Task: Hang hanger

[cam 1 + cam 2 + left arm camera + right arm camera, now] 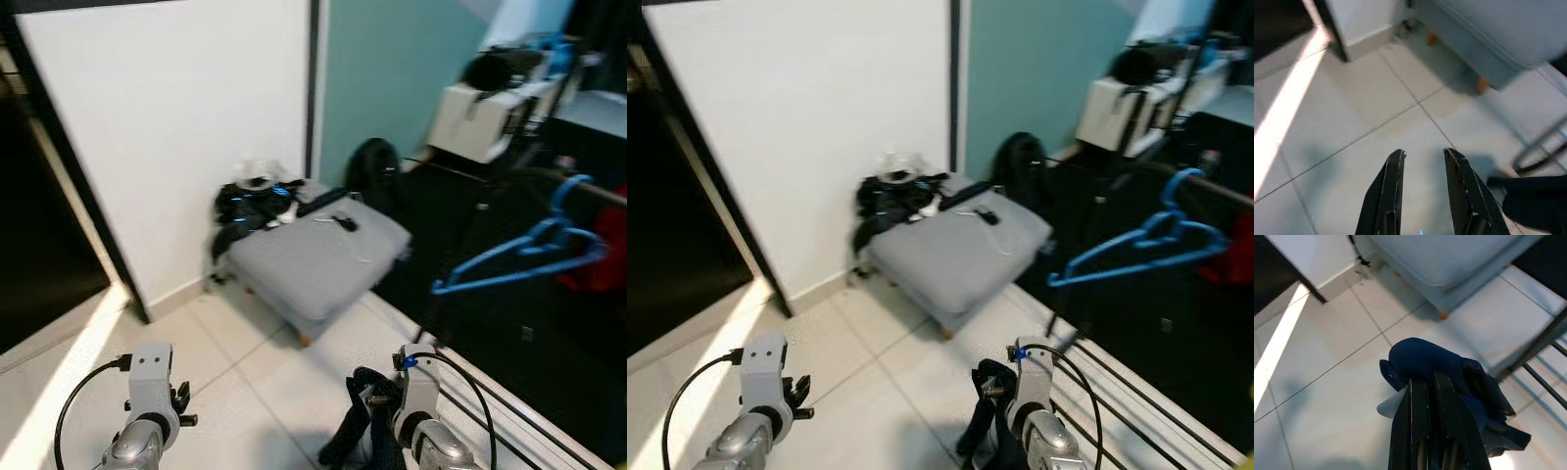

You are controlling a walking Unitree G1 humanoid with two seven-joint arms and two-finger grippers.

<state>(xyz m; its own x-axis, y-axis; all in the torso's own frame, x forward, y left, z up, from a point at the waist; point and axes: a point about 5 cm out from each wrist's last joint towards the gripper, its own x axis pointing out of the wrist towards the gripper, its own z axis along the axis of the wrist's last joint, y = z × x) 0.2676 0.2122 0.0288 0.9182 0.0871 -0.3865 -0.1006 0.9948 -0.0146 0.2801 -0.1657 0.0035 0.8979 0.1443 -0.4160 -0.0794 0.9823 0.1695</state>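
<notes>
Two silver arms reach out low over the pale tiled floor (pixel 245 392). The right gripper (pixel 1431 382) is clenched on a bundle of dark blue cloth (pixel 1422 357), which droops around its black fingers and hangs down beside the wrist. The left gripper (pixel 1424 156) is released, its two fingers standing apart with nothing between them, pointing down at bare tile.

The blue hanger (pixel 524 257) is up on the robot's right, its hook over a horizontal rail (pixel 588 188) and its shoulders slanting down toward the left, well apart from both grippers. Something red (pixel 600 257) is farther back in the background. A dark rack frame (pixel 1117 392) with thin bars runs along the floor beneath, near the right arm.

Ahead stands a grey upholstered footstool (pixel 318 257) on short wooden legs, pushed close to a white wall (pixel 176 127). A tangle of black straps and gear (pixel 257 206) lies on its far corner, with a thin cable trailing across the cushion. A black bag (pixel 374 171) leans against the teal wall (pixel 392 69) behind it.
</notes>
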